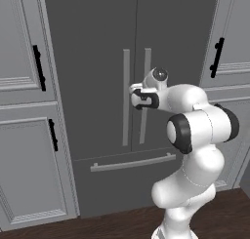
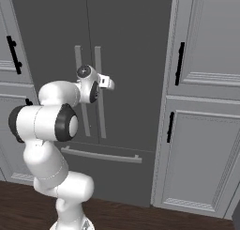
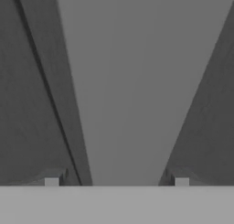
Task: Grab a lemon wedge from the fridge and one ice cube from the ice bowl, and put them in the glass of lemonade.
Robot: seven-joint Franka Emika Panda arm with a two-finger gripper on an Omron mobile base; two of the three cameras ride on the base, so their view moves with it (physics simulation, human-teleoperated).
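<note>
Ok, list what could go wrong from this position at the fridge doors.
1. The gripper sits at the two bar handles of the shut fridge, which stand close together; it may catch the wrong one or both.
2. In the hand view the fingers straddle one bar with little margin, so closing off-centre could slip.
3. The elbow is tucked close, so pulling the door may hit the arm.

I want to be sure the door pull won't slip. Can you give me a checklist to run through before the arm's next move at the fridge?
1. Fridge doors shut, nothing opened yet: ok.
2. Gripper at the height of the vertical bar handles: ok.
3. Handle centred between the jaws in the hand view: ok.
4. Jaws spread wider than the handle: ok.
5. Jaws closed on the handle: not ok.
6. Which door's handle it is lined up with: the right door's.
</note>
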